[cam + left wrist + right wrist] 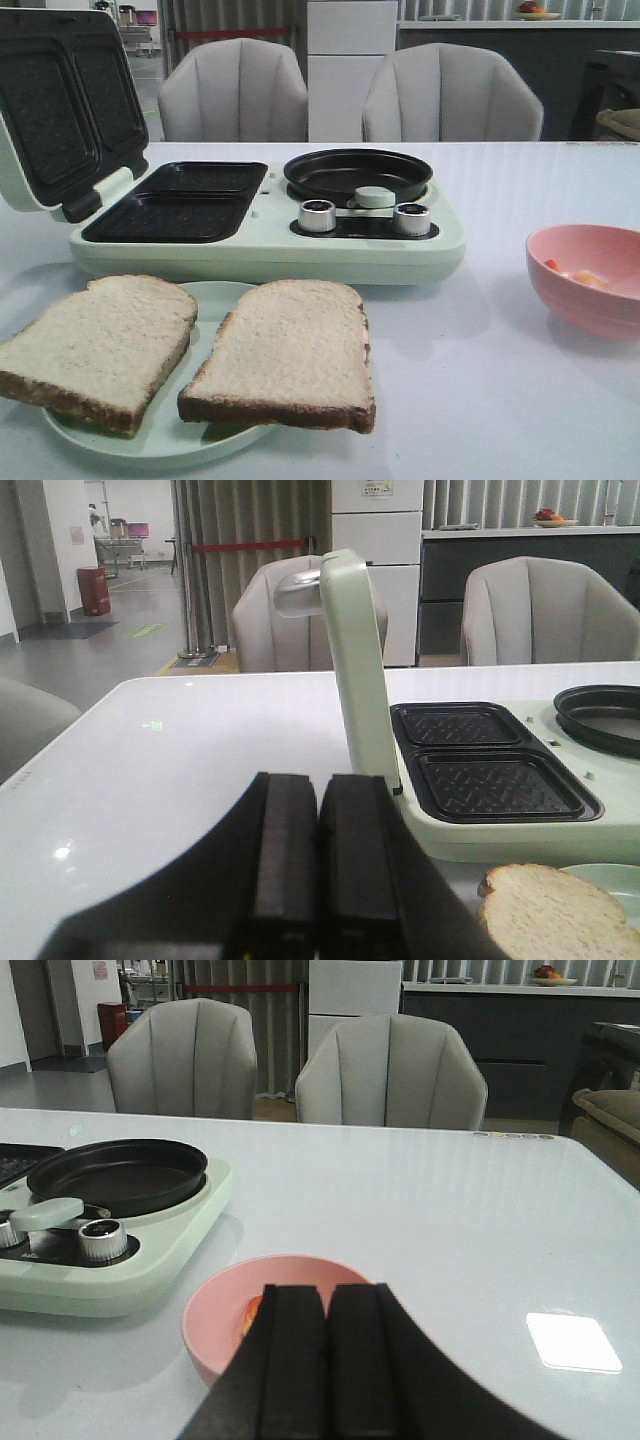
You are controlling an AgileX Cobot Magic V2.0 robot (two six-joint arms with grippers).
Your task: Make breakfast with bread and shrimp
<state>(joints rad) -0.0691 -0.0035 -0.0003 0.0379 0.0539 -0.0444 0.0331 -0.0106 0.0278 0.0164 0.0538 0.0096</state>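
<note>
Two slices of bread [190,355] lie side by side on a pale green plate [150,440] at six o'clock, nearest me. At twelve o'clock sits the breakfast maker [265,215], lid up. At three o'clock, shrimp [575,275] rest in the pink bowl [590,285] on the worktop [480,380]. My left claw [318,870] is clenched, empty; my right claw [327,1360] likewise, held back on the near side of the bowl.

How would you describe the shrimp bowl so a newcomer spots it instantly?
Start at the pale green breakfast maker on the white table. To its right, standing apart, is a pink bowl holding small orange shrimp. It is the only pink dish; the bread lies on a pale green plate.
</note>
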